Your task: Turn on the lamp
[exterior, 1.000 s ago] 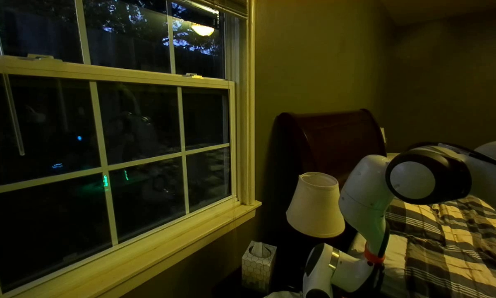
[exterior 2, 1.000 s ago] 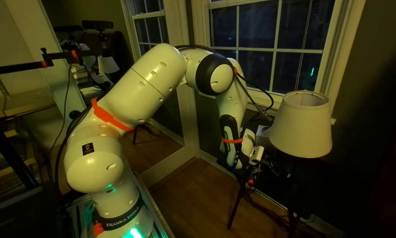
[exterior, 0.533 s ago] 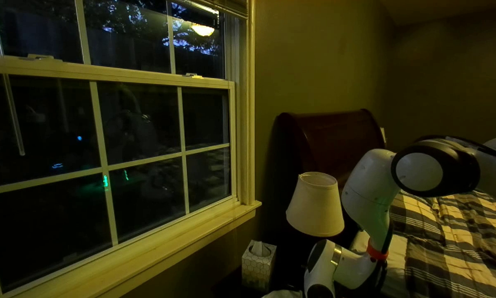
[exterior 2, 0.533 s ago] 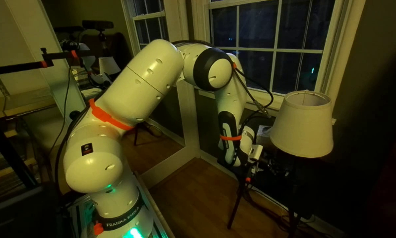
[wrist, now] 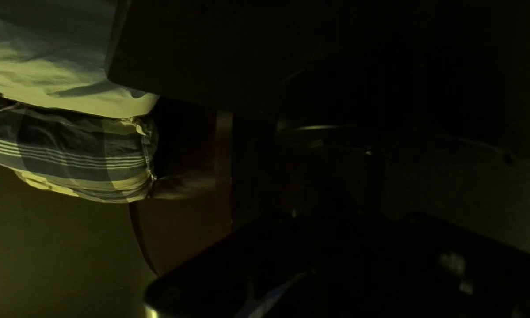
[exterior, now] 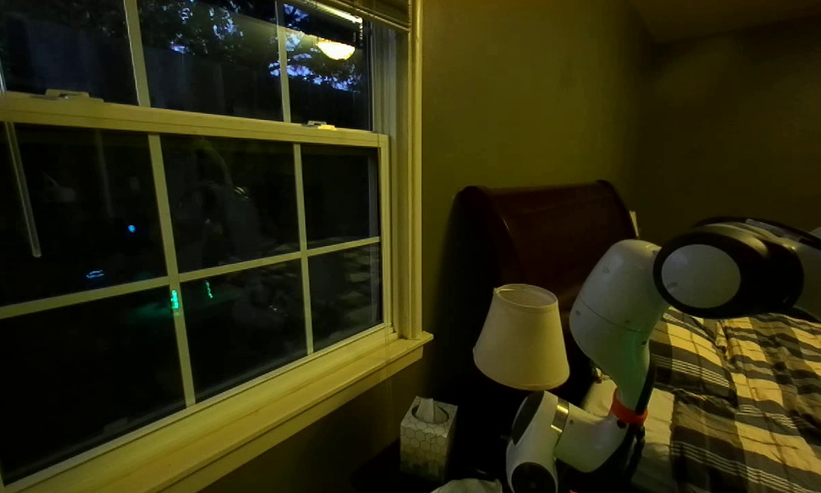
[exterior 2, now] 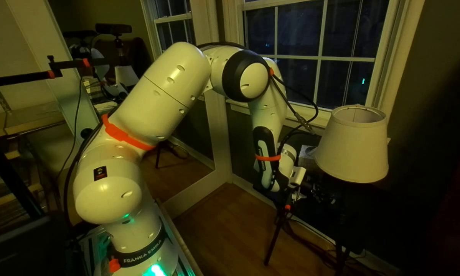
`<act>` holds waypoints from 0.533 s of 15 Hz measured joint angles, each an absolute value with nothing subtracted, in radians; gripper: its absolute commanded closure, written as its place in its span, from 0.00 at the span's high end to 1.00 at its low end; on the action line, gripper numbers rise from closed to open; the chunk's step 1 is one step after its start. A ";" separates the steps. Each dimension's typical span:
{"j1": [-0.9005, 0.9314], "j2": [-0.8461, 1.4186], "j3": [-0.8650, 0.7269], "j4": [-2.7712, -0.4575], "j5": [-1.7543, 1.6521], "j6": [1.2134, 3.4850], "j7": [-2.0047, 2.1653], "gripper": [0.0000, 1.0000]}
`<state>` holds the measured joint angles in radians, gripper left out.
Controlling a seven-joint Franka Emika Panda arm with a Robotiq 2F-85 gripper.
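Lamp (exterior: 522,339): one, looking unlit, toward the worktop (exterior: 383,472) edge by the bed (exterior: 759,404), presumably for reading.
Gripper (exterior 2: 323,196): one, low beside the lamp, likely to switch it on from below; too dark to tell whether spread or closed.
Tissue box (exterior: 428,438): one, toward the worktop edge nearest the window (exterior: 198,226).

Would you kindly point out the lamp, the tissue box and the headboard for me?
Lamp (exterior 2: 352,149): in an exterior view, on the outside of its shade.
Tissue box (exterior: 424,445): in an exterior view, on its patterned side.
Headboard (exterior: 554,229): in an exterior view, on its dark reddish face.
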<state>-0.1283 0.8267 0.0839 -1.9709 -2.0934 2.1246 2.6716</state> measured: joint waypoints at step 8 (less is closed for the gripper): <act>-0.135 0.826 0.084 -1.964 -2.094 2.159 2.672 0.00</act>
<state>-0.1351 0.8263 0.0838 -1.9639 -2.0935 2.1585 2.6716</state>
